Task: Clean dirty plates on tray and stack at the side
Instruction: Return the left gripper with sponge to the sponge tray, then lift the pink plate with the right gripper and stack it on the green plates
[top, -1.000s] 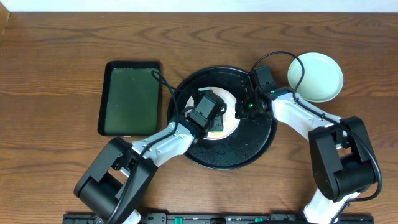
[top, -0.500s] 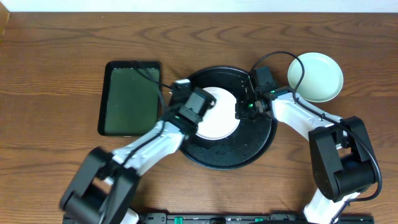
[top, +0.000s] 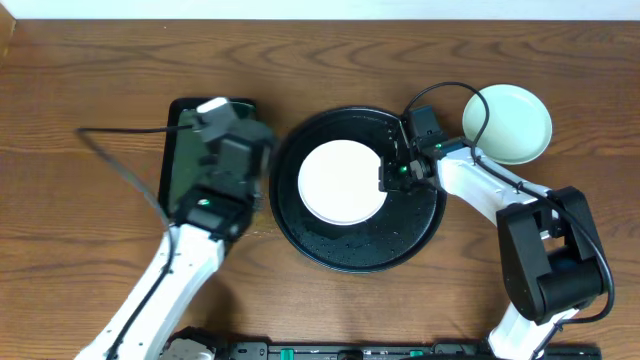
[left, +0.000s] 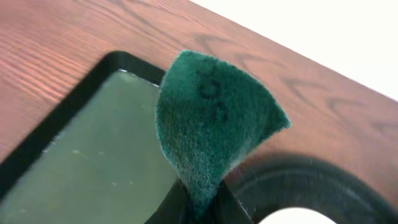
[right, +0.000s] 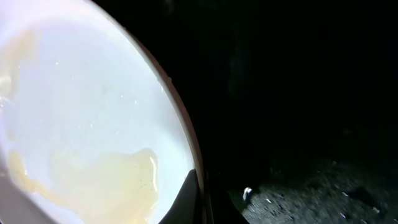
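The left claw (left: 200, 202) is pinched shut on the bottom corner of a green scouring pad (left: 214, 121), which stands up above its fingers; directly beneath the claw lies the rectangular tray (left: 56, 121) with a shallow greenish liquid (left: 93, 162) in it — a likely spot to wet or rinse the pad. Off to that claw's right sits the round tray (top: 360, 262), wet and glossy, with the white plate (top: 338, 182) flat in its middle. The right claw (top: 393, 173) is clamped on the plate's nearest rim, one finger (right: 188, 194) over the edge — seemingly to pin it against scrubbing; yellowish smears (right: 106, 180) beside that finger suggest the plate is not clean yet. Behind the right claw, off the tray on the bare table (top: 100, 80), a mint plate (top: 507, 123) rests, apparently finished.
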